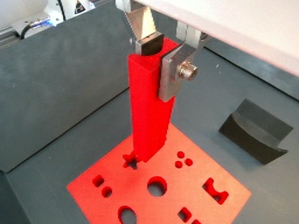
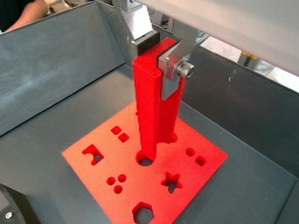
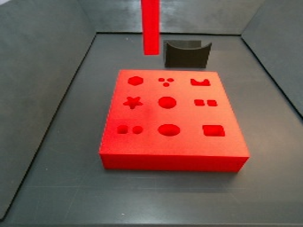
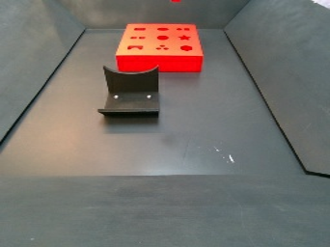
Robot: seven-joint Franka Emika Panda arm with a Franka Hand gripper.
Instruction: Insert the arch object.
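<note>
My gripper (image 1: 162, 63) is shut on the top of the arch object (image 1: 149, 114), a long slim bright-red bar, and holds it upright. Both wrist views show this grip (image 2: 160, 59), with the silver fingers (image 2: 176, 72) clamping the bar's (image 2: 156, 109) upper end. The bar hangs above the flat red board (image 1: 111, 199) with shaped holes, its lower end clear of the board. In a side view the bar (image 3: 151, 27) hangs over the far edge of the board (image 3: 172, 149); the gripper is out of that frame.
A short dark grey block (image 3: 186, 53) with a curved scoop stands on the floor behind the board; it also shows in a wrist view (image 1: 257, 129) and in a side view (image 4: 129, 92). The board (image 4: 161, 60) lies in the bin's nearer part. Grey walls enclose the floor.
</note>
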